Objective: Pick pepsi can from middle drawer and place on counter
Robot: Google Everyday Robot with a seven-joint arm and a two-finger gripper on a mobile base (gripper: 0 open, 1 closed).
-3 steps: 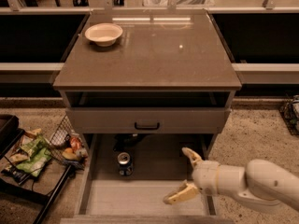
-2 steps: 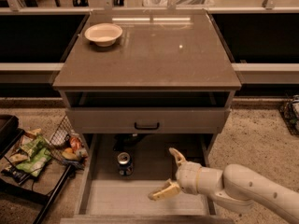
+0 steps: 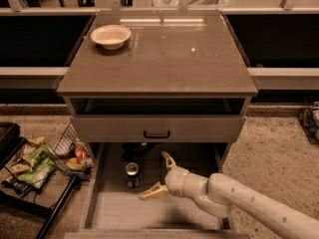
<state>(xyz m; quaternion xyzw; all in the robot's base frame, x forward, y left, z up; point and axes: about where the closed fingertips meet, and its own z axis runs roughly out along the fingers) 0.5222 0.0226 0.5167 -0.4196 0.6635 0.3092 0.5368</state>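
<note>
The pepsi can stands upright at the back left of the open middle drawer, its silver top showing. My gripper is open, with its fingers spread wide. It hovers inside the drawer just right of the can, close to it but apart from it. One fingertip points up toward the back and the other points down to the front left. My white arm reaches in from the lower right. The counter forms the cabinet's top above.
A cream bowl sits on the counter's back left. A shut drawer front with a black handle lies above the open drawer. A wire basket of snacks and a black tray of packets stand to the left on the floor.
My gripper has moved left across the drawer, from its right side to just beside the can. It has stayed open. The can has not moved.
</note>
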